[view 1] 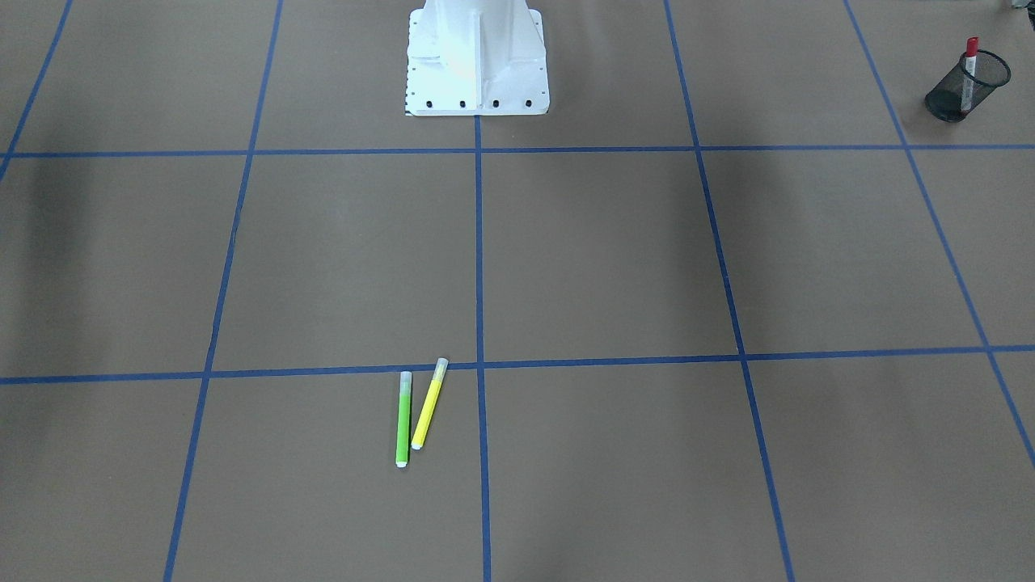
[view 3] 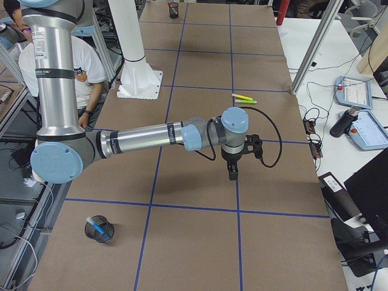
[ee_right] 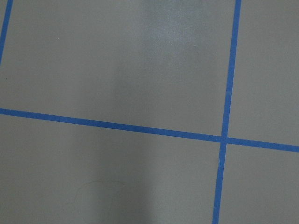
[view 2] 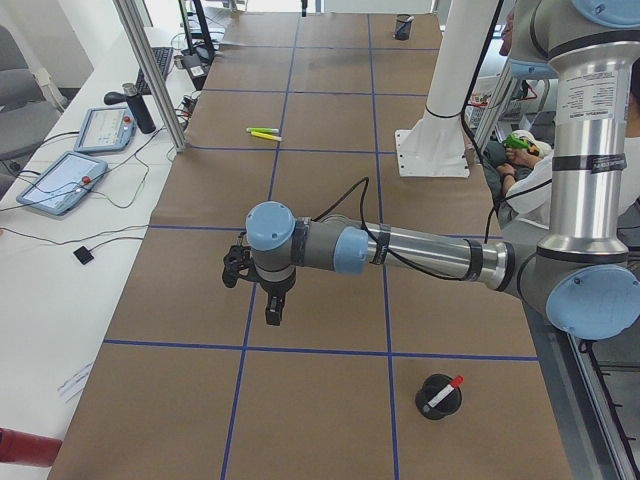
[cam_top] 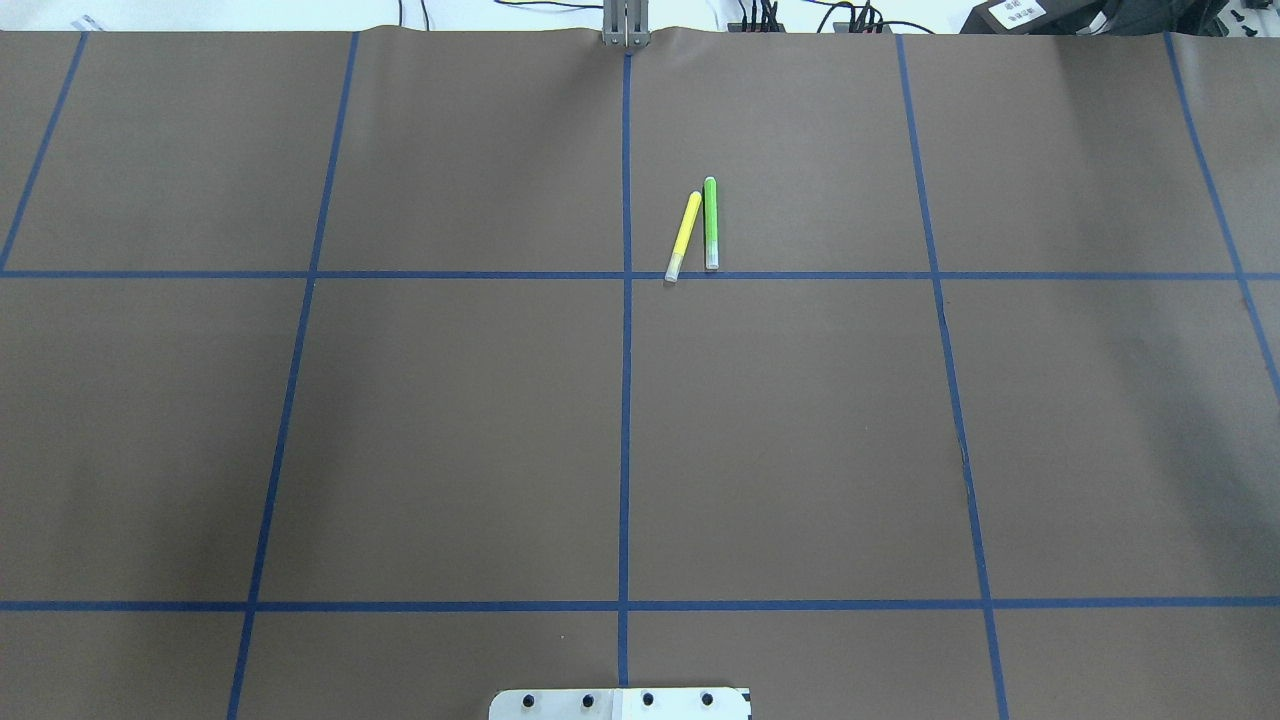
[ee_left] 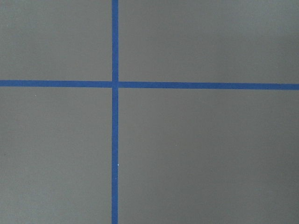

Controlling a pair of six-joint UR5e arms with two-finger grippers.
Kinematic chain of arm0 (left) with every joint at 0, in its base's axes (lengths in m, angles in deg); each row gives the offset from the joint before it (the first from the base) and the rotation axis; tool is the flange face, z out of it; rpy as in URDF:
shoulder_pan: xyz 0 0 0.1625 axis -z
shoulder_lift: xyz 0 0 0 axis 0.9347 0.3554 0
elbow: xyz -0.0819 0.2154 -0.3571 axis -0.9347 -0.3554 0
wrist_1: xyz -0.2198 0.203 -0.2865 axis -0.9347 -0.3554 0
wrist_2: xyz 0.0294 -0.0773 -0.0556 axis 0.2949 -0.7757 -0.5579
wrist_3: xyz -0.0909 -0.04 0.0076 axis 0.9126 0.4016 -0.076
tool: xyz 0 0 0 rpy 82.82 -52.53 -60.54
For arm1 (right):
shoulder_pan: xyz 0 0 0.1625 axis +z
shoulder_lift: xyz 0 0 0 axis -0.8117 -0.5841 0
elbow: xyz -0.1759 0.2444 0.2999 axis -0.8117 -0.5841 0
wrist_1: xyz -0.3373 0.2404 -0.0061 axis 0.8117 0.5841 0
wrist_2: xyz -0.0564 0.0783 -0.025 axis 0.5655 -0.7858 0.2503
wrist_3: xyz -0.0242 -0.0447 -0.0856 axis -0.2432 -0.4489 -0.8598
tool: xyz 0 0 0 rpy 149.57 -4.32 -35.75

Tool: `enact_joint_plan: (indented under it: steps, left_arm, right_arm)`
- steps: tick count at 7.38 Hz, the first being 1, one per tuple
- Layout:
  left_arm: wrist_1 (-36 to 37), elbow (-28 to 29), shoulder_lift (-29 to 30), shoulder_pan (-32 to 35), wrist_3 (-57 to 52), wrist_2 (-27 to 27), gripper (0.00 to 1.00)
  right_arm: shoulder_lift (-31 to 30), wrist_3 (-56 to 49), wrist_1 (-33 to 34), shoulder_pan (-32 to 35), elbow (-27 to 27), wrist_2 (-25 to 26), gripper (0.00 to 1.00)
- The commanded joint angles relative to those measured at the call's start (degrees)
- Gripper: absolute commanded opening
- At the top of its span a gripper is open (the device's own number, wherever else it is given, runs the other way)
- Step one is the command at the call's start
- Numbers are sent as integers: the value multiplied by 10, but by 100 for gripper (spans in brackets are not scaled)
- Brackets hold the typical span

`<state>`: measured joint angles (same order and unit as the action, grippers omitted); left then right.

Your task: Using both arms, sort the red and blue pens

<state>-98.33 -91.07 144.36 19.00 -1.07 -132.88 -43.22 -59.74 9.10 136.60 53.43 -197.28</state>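
The red pen (view 1: 969, 73) stands in a black mesh cup (view 1: 954, 99) at the table's end on my left; in the exterior left view the same red pen (view 2: 443, 391) leans in that cup (view 2: 437, 400). The blue pen (view 3: 97, 227) lies inside a second mesh cup (view 3: 99, 230) at the end on my right. My left gripper (view 2: 272, 310) hangs over bare paper, and I cannot tell whether it is open or shut. My right gripper (view 3: 232, 173) hangs likewise, state unclear. Both wrist views hold only brown paper and blue tape.
A green highlighter (cam_top: 711, 222) and a yellow highlighter (cam_top: 684, 236) lie side by side near the table's far middle. The white robot base (view 1: 477, 61) stands at the robot's edge. A seated person (view 3: 82, 66) is behind the base. Tablets and cables (view 2: 70, 175) lie beside the table.
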Motion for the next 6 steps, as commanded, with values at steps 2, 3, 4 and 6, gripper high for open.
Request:
enact_joint_plan:
  steps: [2, 3, 4, 6]
  left_arm:
    - [1, -38, -16, 2, -3, 0, 100]
    - [0, -40, -19, 1, -3, -2, 100]
    - [0, -42, -19, 1, -3, -4, 100]
    - [-2, -46, -19, 0, -3, -5, 100]
  right_arm:
    - [0, 3, -1, -7, 8, 0, 99]
    - [-1, 3, -1, -8, 11, -1, 99]
    - [-5, 3, -1, -8, 26, -1, 99]
    - [-8, 3, 0, -12, 30, -4, 99]
